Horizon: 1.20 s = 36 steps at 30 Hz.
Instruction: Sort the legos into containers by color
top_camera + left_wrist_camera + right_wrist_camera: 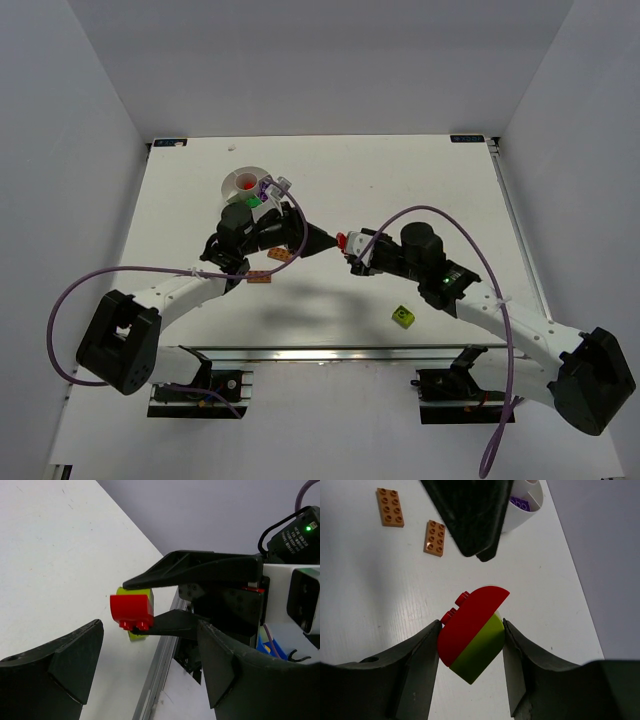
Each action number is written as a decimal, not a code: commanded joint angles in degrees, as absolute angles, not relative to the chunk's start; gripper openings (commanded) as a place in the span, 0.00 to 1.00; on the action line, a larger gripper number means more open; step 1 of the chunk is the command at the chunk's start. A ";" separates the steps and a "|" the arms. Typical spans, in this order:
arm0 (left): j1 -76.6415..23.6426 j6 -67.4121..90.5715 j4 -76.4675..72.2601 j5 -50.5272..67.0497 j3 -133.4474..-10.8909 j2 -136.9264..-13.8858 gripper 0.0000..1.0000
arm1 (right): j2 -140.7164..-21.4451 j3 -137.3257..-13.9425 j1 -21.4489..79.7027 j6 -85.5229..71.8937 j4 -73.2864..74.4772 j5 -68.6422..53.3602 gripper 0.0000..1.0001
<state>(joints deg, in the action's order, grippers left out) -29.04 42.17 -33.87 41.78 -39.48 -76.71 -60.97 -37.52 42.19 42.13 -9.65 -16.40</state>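
Plainly, white worktop (400, 180), grey walls (80, 150); my right gripper (471, 630) clamps the red-green brick (131, 609) tilted, studs sideways; my left gripper (322, 243) gapes.

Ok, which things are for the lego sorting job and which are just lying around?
For the job: red-and-green brick in the right hand; orange plates; lime block; white dish.
Just lying about: purple cable; metal rail.
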 commanded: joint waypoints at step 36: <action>-30.06 38.59 -29.45 44.03 -41.84 -78.05 0.12 | -61.52 -37.88 52.56 38.41 -18.37 -4.48 0.35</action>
